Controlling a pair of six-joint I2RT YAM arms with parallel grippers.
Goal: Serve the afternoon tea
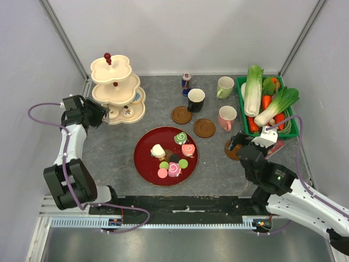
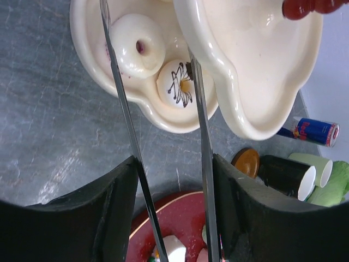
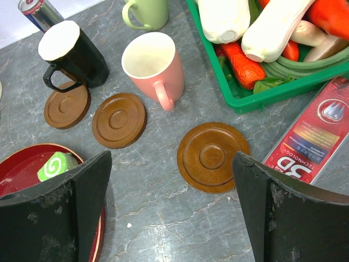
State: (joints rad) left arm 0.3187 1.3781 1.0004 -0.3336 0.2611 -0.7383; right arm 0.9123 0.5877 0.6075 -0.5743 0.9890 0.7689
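My left gripper [image 2: 173,164] holds a pair of thin metal tongs [image 2: 203,164]. Their blades stand apart at the bottom tier of the cream three-tier stand [image 1: 117,87], on either side of a white pastry with chocolate lines [image 2: 177,87]; a white donut [image 2: 136,46] lies beside it. Several swirl rolls and macarons sit on the red plate [image 1: 143,158]. The black mug [image 1: 196,100], pale green mug [image 1: 224,87] and pink mug [image 1: 227,118] stand on the table. My right gripper [image 3: 172,164] hangs open over a wooden coaster [image 3: 212,155], holding nothing.
Two more coasters [image 3: 119,120] [image 3: 66,105] lie near the black mug. A drink can [image 1: 186,83] stands behind it. A green crate of vegetables [image 1: 241,93] fills the back right, with a red box [image 3: 313,142] in front of it.
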